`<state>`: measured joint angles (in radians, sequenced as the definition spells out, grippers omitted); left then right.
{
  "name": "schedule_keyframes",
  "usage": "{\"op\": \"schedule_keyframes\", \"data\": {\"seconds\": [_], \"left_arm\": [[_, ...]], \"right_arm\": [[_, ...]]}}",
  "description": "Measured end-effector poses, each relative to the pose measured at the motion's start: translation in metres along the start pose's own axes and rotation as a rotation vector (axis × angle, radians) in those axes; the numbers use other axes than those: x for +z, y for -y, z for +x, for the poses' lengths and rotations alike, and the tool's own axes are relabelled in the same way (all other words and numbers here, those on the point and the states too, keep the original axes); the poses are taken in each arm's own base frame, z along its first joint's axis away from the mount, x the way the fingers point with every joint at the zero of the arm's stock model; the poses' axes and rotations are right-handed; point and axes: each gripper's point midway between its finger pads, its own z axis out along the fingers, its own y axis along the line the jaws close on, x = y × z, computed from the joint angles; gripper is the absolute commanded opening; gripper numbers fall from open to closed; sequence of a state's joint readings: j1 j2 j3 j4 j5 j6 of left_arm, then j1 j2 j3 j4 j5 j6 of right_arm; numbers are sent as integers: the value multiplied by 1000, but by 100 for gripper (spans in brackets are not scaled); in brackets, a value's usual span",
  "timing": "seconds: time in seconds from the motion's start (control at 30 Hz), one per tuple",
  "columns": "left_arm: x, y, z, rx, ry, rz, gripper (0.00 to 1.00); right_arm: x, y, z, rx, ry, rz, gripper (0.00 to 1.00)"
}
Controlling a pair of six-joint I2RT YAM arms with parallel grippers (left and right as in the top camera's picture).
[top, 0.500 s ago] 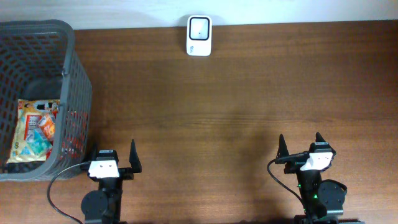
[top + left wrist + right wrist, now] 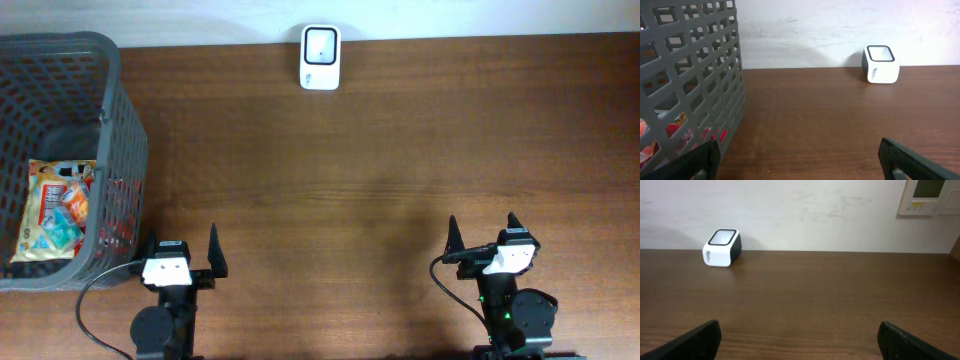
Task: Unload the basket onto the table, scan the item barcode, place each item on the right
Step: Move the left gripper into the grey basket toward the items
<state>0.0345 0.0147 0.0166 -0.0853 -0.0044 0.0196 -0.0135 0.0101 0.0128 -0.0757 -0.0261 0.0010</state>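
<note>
Both tools sit at the near edge of the counter [image 2: 380, 150]. The left tool [image 2: 183, 243] is toward the near left corner, jaws spread wide, gripping nothing. The right tool [image 2: 482, 228] is toward the near right corner in the same state: jaws wide apart, holding nothing.

Just past the left tool, a grey mesh basket [image 2: 128, 150] runs along the counter's left edge. Several snack packets lie piled on the basket floor in its near part. They have yellow, orange and blue print (can't make out a barcode from any view). Neither tool touches them.

The scanner [image 2: 320, 44] is white with dark sides, window facing up. It stands at the far edge around mid-width, against the wall and well apart from the packets and both tools.

A beige wall panel [image 2: 930, 195] shows in the right wrist view, top right.
</note>
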Motion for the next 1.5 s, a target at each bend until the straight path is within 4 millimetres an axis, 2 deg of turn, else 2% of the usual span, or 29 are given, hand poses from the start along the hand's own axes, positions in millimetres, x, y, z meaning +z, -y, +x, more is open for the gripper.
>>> {"op": "schedule_keyframes", "data": {"seconds": [0.73,0.9,1.0,1.1,1.2,1.3,1.37,1.43,1.47,1.5], "left_arm": [[0,0,-1,0,2,0,99],[-1,9,-21,2,91,53,99],[-9,40,-47,27,204,237,99],[-32,63,-93,87,418,375,99],[-48,69,-120,121,532,409,99],[-67,68,-161,146,612,395,99],[-73,58,-200,147,642,336,99],[-53,42,-220,108,513,250,99],[-34,40,-241,99,452,245,99],[-25,47,-248,105,439,283,99]], "right_arm": [[0,0,0,0,0,0,99],[0,0,0,0,0,0,99],[0,0,0,-1,0,0,99],[0,0,0,0,0,0,99],[0,0,0,0,0,0,99],[0,0,0,0,0,0,99],[0,0,0,-1,1,0,99],[0,0,0,0,0,1,99],[0,0,0,0,0,1,99],[0,0,0,0,2,1,99]]}}
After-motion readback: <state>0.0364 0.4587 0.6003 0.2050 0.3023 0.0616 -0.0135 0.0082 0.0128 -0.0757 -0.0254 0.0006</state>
